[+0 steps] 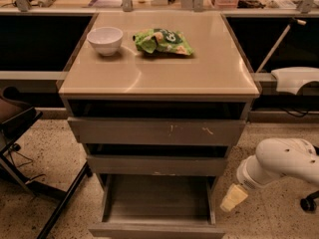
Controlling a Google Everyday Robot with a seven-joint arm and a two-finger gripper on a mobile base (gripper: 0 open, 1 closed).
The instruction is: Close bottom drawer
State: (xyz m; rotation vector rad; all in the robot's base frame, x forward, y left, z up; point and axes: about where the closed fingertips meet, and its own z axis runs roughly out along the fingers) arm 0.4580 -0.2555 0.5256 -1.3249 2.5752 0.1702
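Note:
The bottom drawer (157,229) is the narrowest of three grey drawers and stands pulled far out at the bottom of the view; its shallow inside is bare. Its plain grey front lies along the lower edge. My gripper (233,198) is at the end of the white arm (279,164), low on the right, just beside the drawer's right side wall, a little behind its front. It does not touch the drawer's front.
The top drawer (157,132) with white scratch marks and the middle drawer (155,165) stand slightly out. On the cabinet top (159,78) are a white bowl (105,40) and a green snack bag (162,42). A dark chair frame (30,148) stands at the left.

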